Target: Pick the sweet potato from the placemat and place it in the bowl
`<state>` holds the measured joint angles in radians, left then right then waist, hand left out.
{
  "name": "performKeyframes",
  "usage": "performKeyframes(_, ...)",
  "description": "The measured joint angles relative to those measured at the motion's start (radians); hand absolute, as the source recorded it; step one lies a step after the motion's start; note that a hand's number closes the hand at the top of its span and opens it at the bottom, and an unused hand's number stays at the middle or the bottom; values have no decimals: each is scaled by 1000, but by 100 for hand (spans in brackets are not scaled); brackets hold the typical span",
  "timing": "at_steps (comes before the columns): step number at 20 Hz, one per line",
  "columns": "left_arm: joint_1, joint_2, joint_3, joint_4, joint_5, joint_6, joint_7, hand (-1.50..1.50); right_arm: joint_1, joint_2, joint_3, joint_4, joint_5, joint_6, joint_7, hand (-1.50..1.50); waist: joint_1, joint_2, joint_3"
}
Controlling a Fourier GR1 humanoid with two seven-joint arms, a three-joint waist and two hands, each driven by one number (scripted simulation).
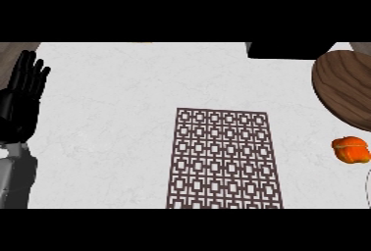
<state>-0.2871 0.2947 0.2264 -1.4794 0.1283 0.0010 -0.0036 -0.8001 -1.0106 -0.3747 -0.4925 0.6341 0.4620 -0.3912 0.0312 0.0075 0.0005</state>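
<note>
An orange bell pepper [351,149] shows near the right edge, to the right of the brown lattice placemat [223,159] and not on it. It rests on the counter. The placemat's top is bare. The brown wooden bowl [346,86] sits at the upper right, partly cut off by the edge, just above the bell pepper. My left hand [20,100] rests open at the far left, fingers up, far from both. My right hand does not show.
The white marble counter [116,122] spreads between my left hand and the placemat. A black block [290,49] stands at the back, left of the bowl. A thin pale curved edge [367,182] shows at the right border below the bell pepper.
</note>
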Motion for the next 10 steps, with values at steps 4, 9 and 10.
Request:
performKeyframes(4,2,-2,-1,-12,-1,4,13,0,-5,89,35,30,47,-127,30,150,-1,1,1)
performKeyframes(9,-6,-8,-6,2,-2,-3,0,0,-30,159,52,121,96,-252,106,-150,6,6,2)
performKeyframes(10,-8,-10,-6,3,-3,0,0,0,-35,176,48,139,96,-272,124,-150,5,6,1)
